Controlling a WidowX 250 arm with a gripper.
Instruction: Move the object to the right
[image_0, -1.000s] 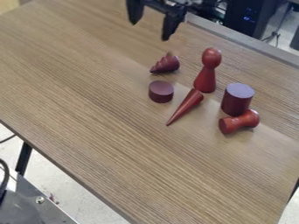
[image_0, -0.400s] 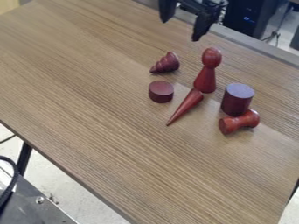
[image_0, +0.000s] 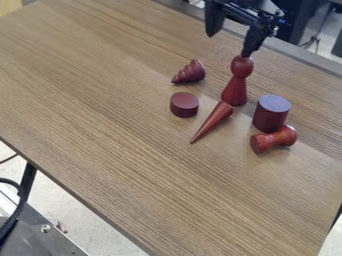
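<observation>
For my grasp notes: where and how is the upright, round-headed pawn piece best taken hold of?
Probably at its neck, from above: the pawn piece stands upright and narrows beneath its round head, so the claw could straddle the head and close there, above the cone at its base.

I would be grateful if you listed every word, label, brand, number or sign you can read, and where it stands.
No text can be read.
The dark red solid pieces and brown wood-grain tabletop show none.
Any marks on the black robot gripper are too small to read.
</observation>
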